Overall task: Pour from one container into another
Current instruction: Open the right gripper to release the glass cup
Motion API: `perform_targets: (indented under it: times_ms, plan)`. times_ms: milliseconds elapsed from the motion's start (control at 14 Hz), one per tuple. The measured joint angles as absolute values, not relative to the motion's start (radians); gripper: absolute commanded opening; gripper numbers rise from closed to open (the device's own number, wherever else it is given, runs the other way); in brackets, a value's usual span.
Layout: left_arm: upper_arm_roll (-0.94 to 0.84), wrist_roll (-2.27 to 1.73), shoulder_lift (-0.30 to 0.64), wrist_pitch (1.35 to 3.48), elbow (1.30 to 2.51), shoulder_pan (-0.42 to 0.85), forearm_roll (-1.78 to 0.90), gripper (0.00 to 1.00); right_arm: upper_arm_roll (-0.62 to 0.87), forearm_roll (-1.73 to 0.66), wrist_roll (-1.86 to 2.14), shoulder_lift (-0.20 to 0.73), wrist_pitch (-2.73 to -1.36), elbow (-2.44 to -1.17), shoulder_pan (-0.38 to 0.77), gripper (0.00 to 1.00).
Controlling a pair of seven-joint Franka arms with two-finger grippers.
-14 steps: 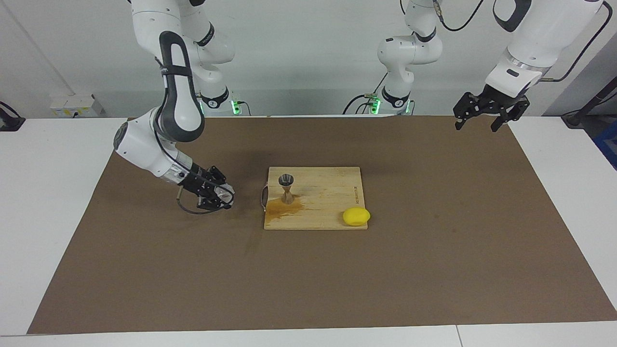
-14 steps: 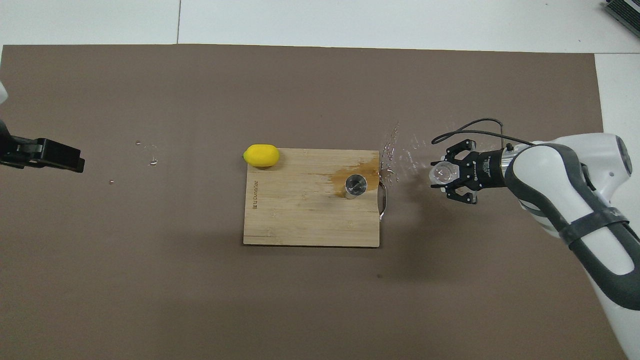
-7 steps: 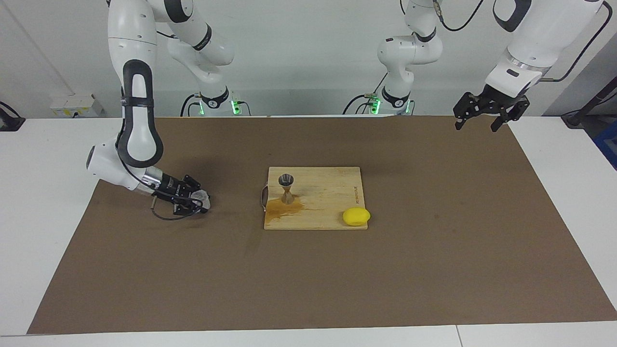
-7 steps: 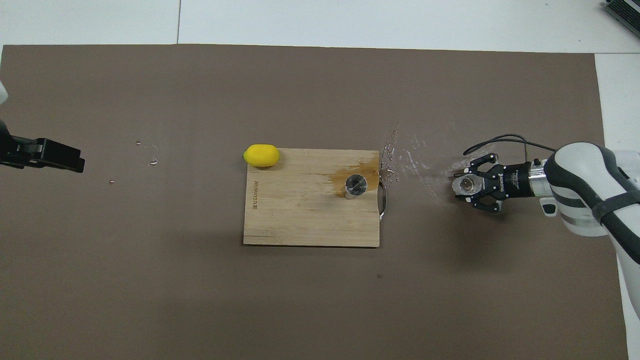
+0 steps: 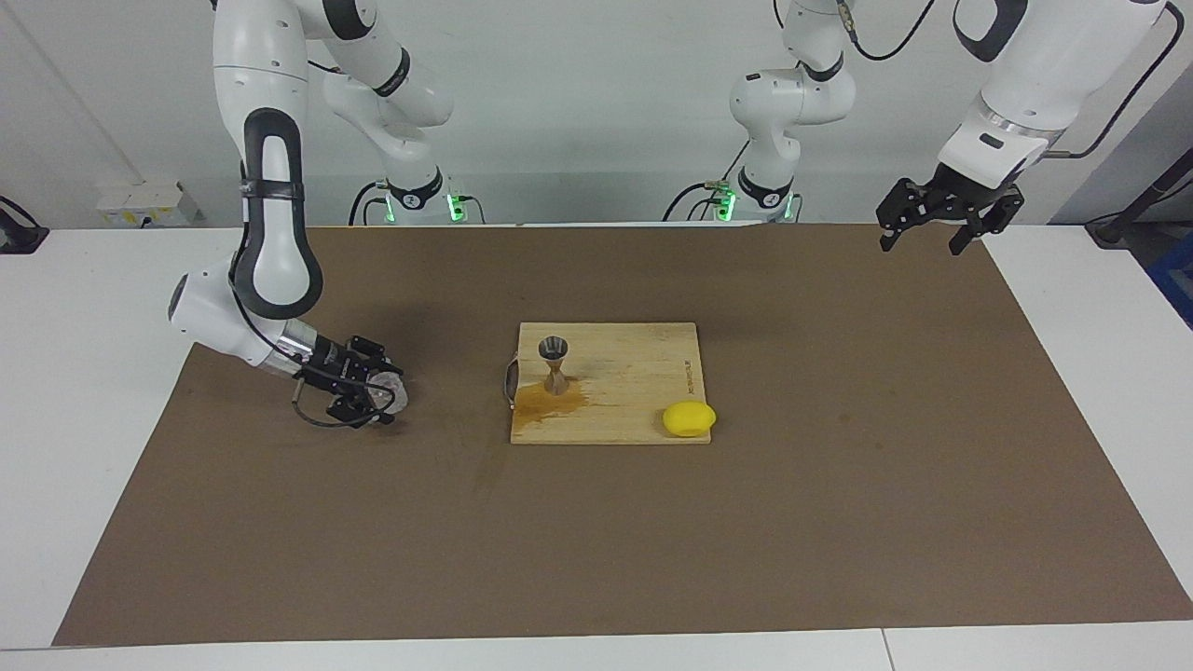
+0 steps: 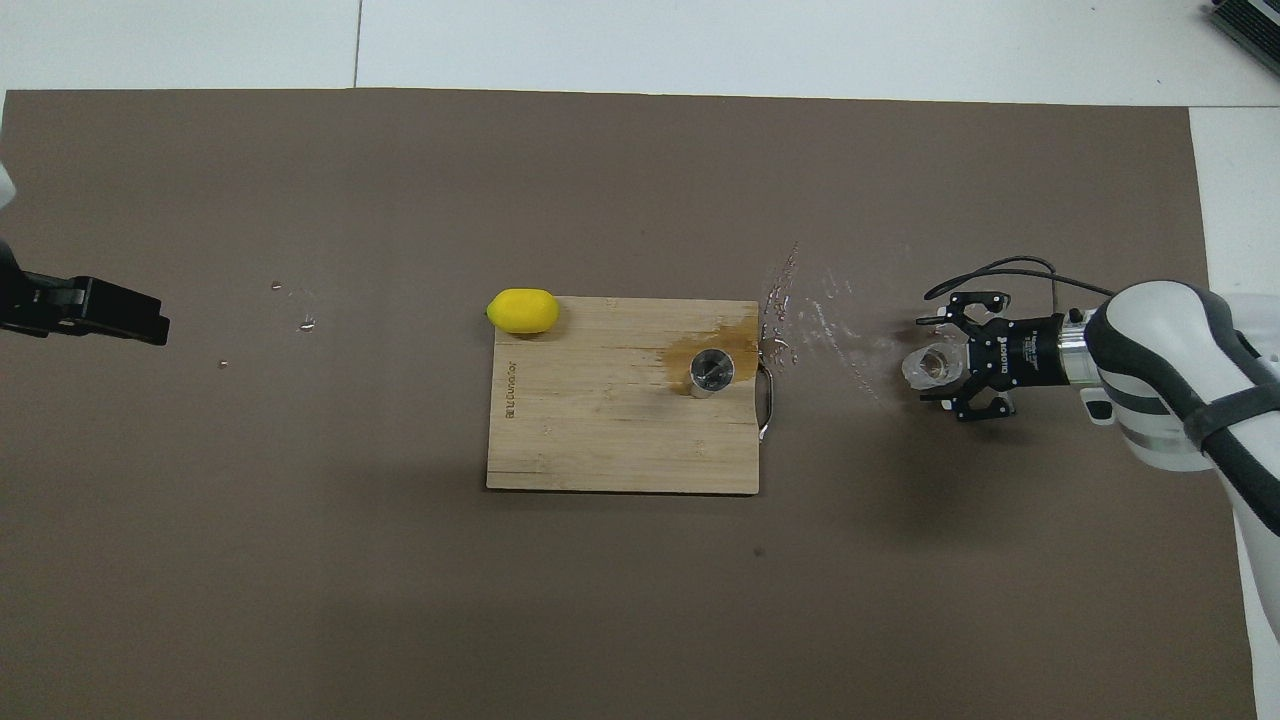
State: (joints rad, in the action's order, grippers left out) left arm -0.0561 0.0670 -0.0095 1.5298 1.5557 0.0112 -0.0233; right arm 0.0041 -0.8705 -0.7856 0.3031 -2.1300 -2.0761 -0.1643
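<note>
The right gripper [image 5: 380, 394] is seen low over the mat [image 5: 839, 522], fingers spread either side of the tumbler [image 5: 387, 392], which stands toward the right arm's end. The jigger [image 5: 555, 364] stands on the board [image 5: 643, 373]. The left gripper [image 5: 939, 221] waits with fingers apart.

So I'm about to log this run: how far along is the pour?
Done: the jigger stands upright on the cutting board with a brown wet patch beside it, and the glass tumbler sits on the mat toward the right arm's end. In hand: the right tool, open, is around the tumbler. Left: backing away. The left tool waits.
</note>
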Motion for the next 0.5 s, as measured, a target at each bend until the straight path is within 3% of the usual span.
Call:
perform_targets:
  times_ms: [286, 500]
  plan:
    - [-0.056, 0.067, -0.009, 1.53, 1.556, 0.011, -0.023, 1.0, 0.003, -0.777, -0.786, 0.203, -2.117, -2.086, -0.162, 1.0]
    - [-0.056, 0.067, -0.009, 1.53, 1.556, 0.011, -0.023, 1.0, 0.009, -0.538, -0.749, 0.142, -2.081, -2.091, -0.131, 1.0]
